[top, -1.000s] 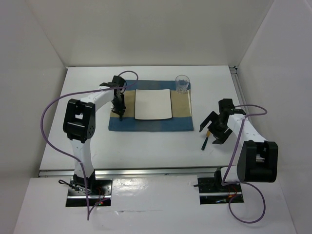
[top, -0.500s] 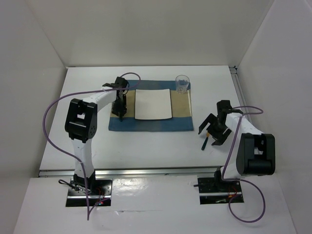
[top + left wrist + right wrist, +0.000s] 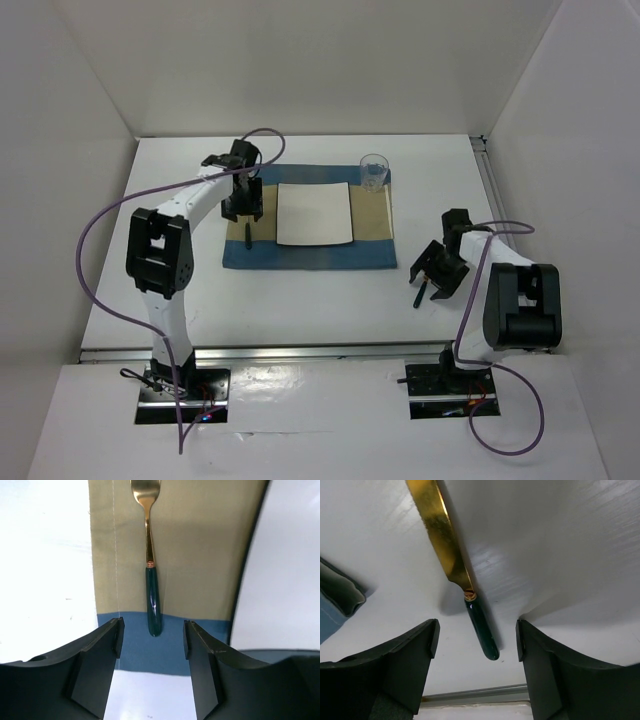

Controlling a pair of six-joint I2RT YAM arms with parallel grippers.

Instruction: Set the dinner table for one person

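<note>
Across the floor of the white-walled cell lies the dinner table (image 3: 300, 300), its white top carrying everything else, with a metal rail (image 3: 250, 351) along the near edge just ahead of the arm bases. On its left half, the left gripper (image 3: 243, 203) hangs over the left strip of a blue-and-tan placemat (image 3: 310, 255). Its jaws stand apart and hold nothing. In the wrist view a fork (image 3: 149, 555) with a gold neck and dark green handle lies flat on the tan cloth. The end of its handle reaches onto the blue band between the two fingertips, clear of both. Just right of the fork, a white square plate (image 3: 313, 213) sits in the middle of the placemat, and a clear glass (image 3: 374, 172) stands at the mat's far right corner. Further right, off the cloth, the right gripper (image 3: 440, 268) is low over the table. Its jaws are spread too, one finger to each side of a knife (image 3: 445, 540) with a gold blade and dark green handle. The knife lies on the white surface with a gap showing on both sides of the handle, so it is not gripped.
</note>
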